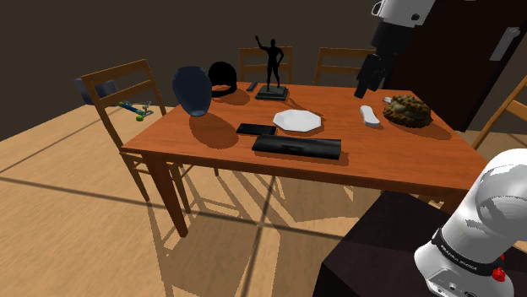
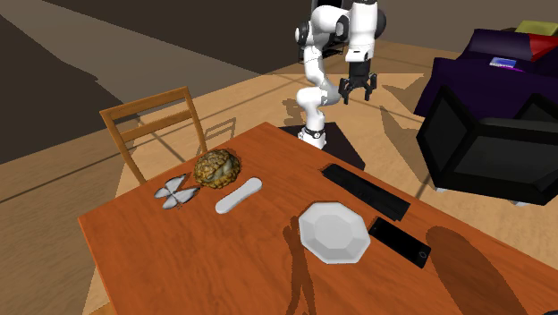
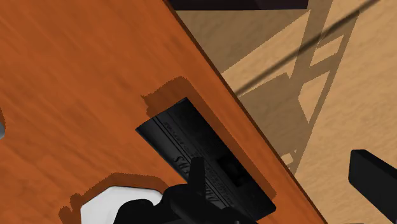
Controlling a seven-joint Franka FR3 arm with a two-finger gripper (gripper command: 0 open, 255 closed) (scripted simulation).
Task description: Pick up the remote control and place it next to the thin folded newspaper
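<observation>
Claw (image 2: 358, 92): the fingers stand wide apart and hold nothing; in the wrist view I read one black finger (image 3: 374, 184) well clear of the other. The claw hangs high above the table (image 1: 211, 150), over the edge on the stand's side; the wrist view looks down on a long black slab (image 3: 191, 143) lying along that edge, with a white plate (image 3: 111, 202) just beside the slab.

Remote (image 1: 367, 115), position:
- it lies flat on the table top, well below the claw and apart from it; no finger touches it;
- in the shoulder view it appears straight beneath the claw, toward that view's right;
- it lies just beside a brown lumpy thing (image 1: 407, 110), between that lump and the plate; I cannot tell whether it touches the lump;
- a pale folded paper (image 2: 175, 192) lies at the lump's other side, toward the second exterior view's left; the lump stands between it and the remote.

Remote, appearance:
- plain white all over; a long, slim bar with rounded ends;
- in the second exterior view it lies slantwise to the table edge;
- I can read no buttons or markings on its upper face.
</observation>
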